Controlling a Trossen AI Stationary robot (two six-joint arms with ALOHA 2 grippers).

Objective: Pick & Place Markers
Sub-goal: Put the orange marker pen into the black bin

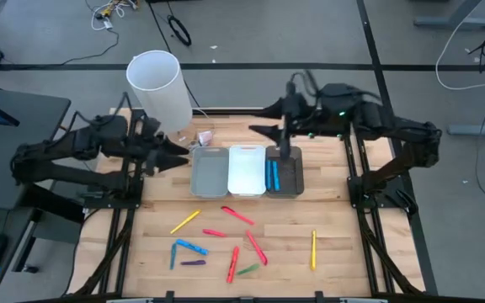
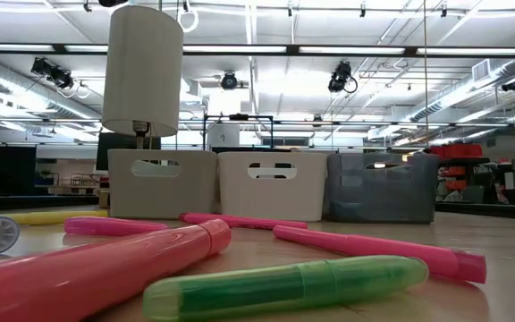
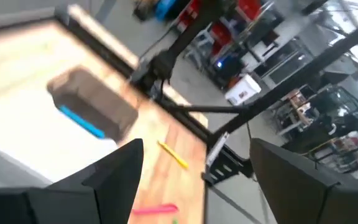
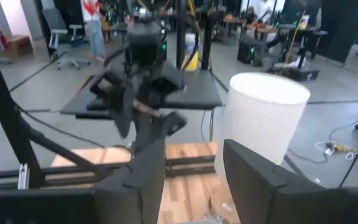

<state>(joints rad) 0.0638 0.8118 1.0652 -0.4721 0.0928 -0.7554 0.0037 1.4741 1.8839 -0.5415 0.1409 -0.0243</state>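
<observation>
Pink marker [image 2: 88, 273] lies nearest; white cylinder [image 1: 160, 88] beside left hand [image 1: 175, 151], open, empty; right hand [image 1: 263, 129] half-open, empty.

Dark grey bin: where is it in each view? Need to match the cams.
High view: dark grey bin, rightmost of the three bins, blue markers inside, under the right arm.
Low view: rightmost bin in the row.
Left wrist view: in it, blue showing inside, a yellow marker on the table past it.
Right wrist view: not in it.
Landmark: white cylinder, seen in the high, low and right wrist views.
</observation>
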